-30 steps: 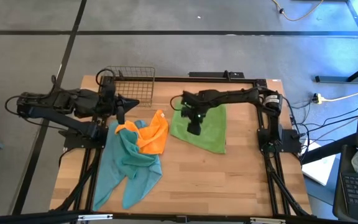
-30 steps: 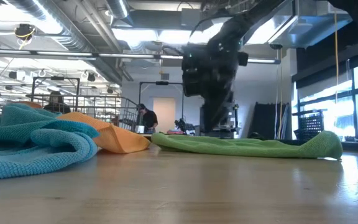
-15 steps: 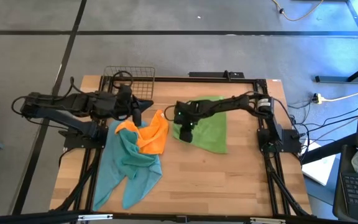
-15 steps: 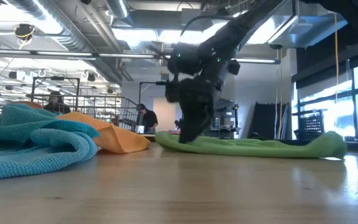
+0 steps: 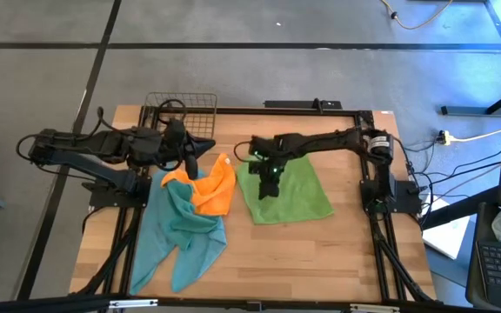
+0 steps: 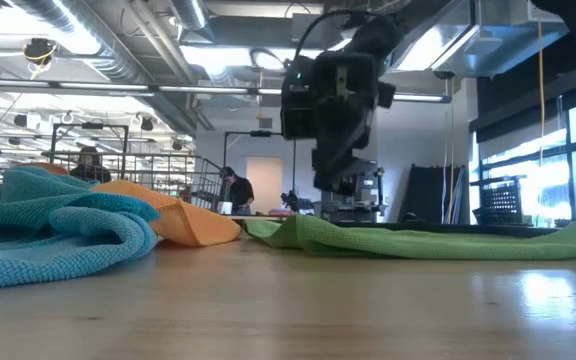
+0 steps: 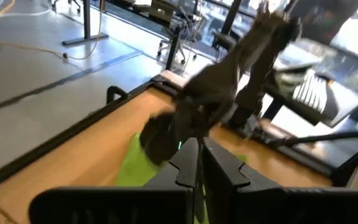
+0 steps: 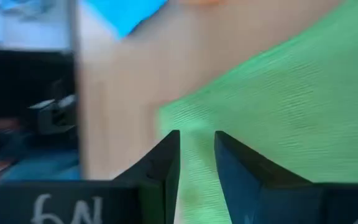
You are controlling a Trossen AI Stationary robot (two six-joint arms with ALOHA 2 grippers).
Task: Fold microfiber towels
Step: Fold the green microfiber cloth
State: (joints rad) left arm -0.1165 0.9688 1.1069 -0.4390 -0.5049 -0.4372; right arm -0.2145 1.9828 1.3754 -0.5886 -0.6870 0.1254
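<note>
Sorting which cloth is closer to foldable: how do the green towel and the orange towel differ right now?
The green towel lies spread nearly flat on the table; the orange towel is bunched and rumpled. The green towel lies alone on bare wood; the orange towel sits on top of the teal towels. The right hand hangs over the green towel; the left hand is high up near the orange one. Both are plain, soft cloths.

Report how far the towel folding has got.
Done: nothing looks folded. In hand: the right gripper hangs over the green towel, which lies spread flat on the table; its fingers stand slightly apart with no cloth seen between them. Left: the orange towel and the teal towels lie crumpled in a heap. The left gripper, shut, waits near the wire basket.
</note>
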